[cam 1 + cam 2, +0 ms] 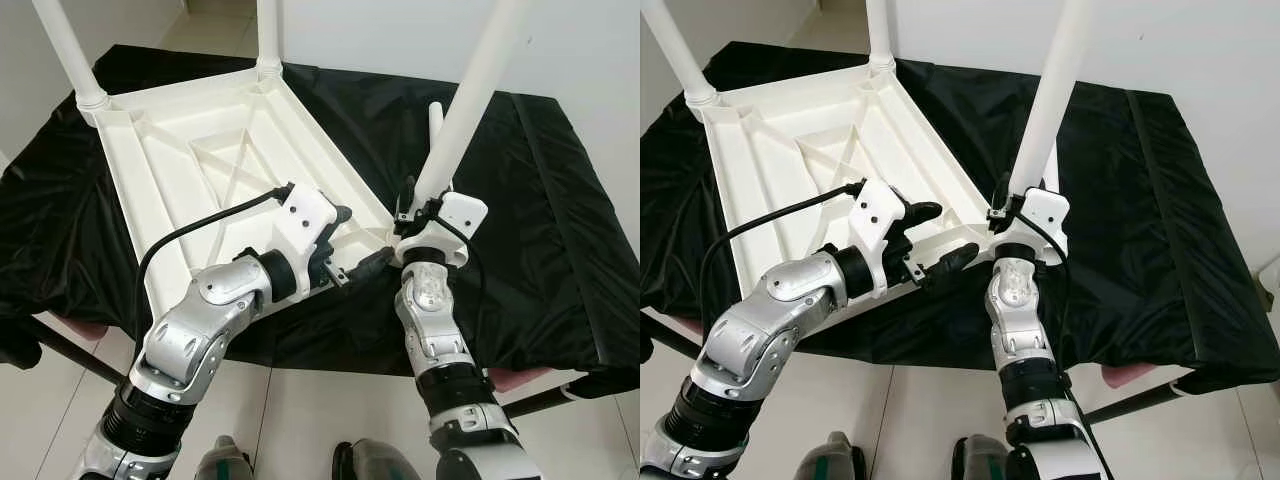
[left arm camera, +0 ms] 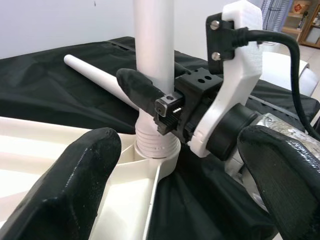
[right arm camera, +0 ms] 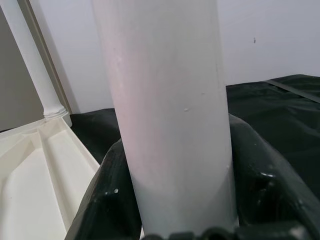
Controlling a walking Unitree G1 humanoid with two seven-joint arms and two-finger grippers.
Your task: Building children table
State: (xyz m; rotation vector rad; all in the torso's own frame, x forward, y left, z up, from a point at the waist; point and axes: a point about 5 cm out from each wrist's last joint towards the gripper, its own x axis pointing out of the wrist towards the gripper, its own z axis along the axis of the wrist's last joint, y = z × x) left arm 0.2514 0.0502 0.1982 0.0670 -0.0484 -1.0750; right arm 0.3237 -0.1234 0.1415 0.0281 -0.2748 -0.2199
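Observation:
A white plastic table top (image 1: 200,150) lies upside down on a black cloth. Two white legs stand in its far corners (image 1: 80,70) (image 1: 267,40). A third leg (image 1: 470,100) rises tilted from the near right corner socket (image 2: 155,150), its threaded end at the socket. My right gripper (image 1: 415,205) is shut on this leg just above the socket; its fingers (image 3: 105,195) wrap the leg (image 3: 170,115). My left gripper (image 1: 355,240) is open beside the same corner, with its fingers (image 2: 75,185) spread either side of the table's edge. A fourth leg (image 2: 95,72) lies loose on the cloth behind.
The black cloth (image 1: 540,200) covers the whole work surface, with bare room to the right of the table top. A white wall (image 1: 400,30) stands behind. White tiled floor (image 1: 320,400) and my feet (image 1: 370,462) are below the near edge.

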